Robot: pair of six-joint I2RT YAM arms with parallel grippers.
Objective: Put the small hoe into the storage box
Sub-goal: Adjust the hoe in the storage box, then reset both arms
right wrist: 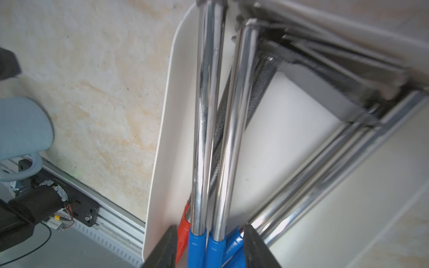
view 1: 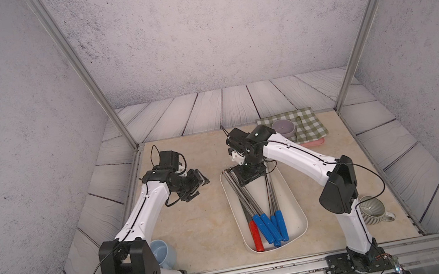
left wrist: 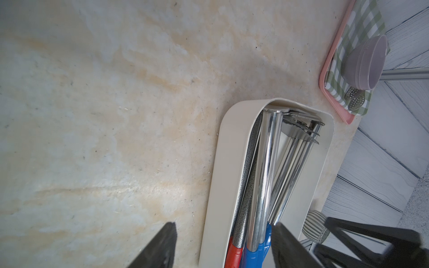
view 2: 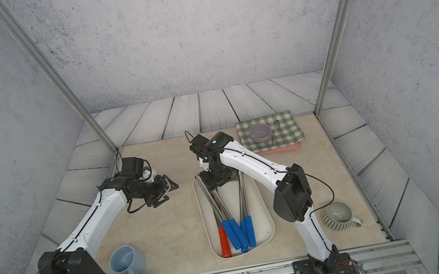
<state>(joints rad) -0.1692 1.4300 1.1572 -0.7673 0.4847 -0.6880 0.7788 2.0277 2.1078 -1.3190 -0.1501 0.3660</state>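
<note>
The cream-white rounded plastic storage box (view 1: pixel 284 202) sits on the beige marbled desk (view 1: pixel 198 233), holding chrome-shafted tools (view 1: pixel 267 226) with blue and red grips; the small hoe is among them, which one I cannot tell. Right jaws hang parted, empty, over its far end; left jaws gape empty beside it.

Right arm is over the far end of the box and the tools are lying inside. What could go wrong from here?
1. The right gripper hangs close over the chrome shafts in the storage box with its jaws open. Rising at an angle might catch a shaft and drag it out.
2. The tool heads are stacked against the far rim, so a nudge could tip one over it.
</note>
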